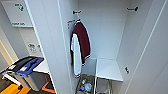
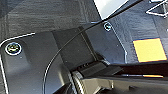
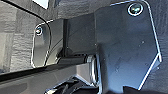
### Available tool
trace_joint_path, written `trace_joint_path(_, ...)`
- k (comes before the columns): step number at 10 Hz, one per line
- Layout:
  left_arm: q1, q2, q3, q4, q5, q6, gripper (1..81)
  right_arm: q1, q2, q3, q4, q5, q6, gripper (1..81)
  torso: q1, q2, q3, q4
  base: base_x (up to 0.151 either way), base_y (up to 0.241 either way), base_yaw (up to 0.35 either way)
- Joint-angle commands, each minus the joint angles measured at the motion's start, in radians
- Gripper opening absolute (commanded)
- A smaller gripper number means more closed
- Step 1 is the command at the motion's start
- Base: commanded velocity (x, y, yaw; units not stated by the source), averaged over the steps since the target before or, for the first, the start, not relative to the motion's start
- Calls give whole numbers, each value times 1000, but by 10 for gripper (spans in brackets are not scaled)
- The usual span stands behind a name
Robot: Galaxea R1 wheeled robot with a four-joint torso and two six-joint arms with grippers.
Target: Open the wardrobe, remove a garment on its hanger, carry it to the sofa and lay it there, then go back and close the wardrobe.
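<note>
Tall white wardrobe seen open.
Dark red white-sleeved garment is hung on a hook inside, left; black shirt cannot be located. Pincer states cannot be told.

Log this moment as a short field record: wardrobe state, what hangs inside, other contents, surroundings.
wardrobe: open, white interior in the head view
hanging: dark red jacket with white sleeves on a hook near the left inner wall
black hook: top right, bare
inner shelf: white, low on the right
bottom: wire basket holding small items
outside left: bin with blue lid
</note>
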Motion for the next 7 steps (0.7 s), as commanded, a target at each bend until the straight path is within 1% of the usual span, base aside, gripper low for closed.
trace_joint_path(1,-34,-3,10,-4,26,-4,811,25,6,4,-8,-53,1,811,0,0,0,0,0,0,0)
trace_joint_path(3,-23,-25,16,-7,17,-6,811,25,-15,8,7,-41,9,811,-1,0,0,0,0,0,0)
trace_joint_path(4,-17,-40,21,-27,8,-12,811,25,-34,21,7,-38,12,811,-1,0,0,0,0,0,0)
trace_joint_path(6,6,-121,86,-103,-65,-12,811,32,-75,71,9,-38,13,811,-1,0,0,0,0,0,0)
trace_joint_path(7,15,-155,123,-122,-87,-15,811,33,-120,143,9,-38,15,811,-1,0,0,0,0,0,0)
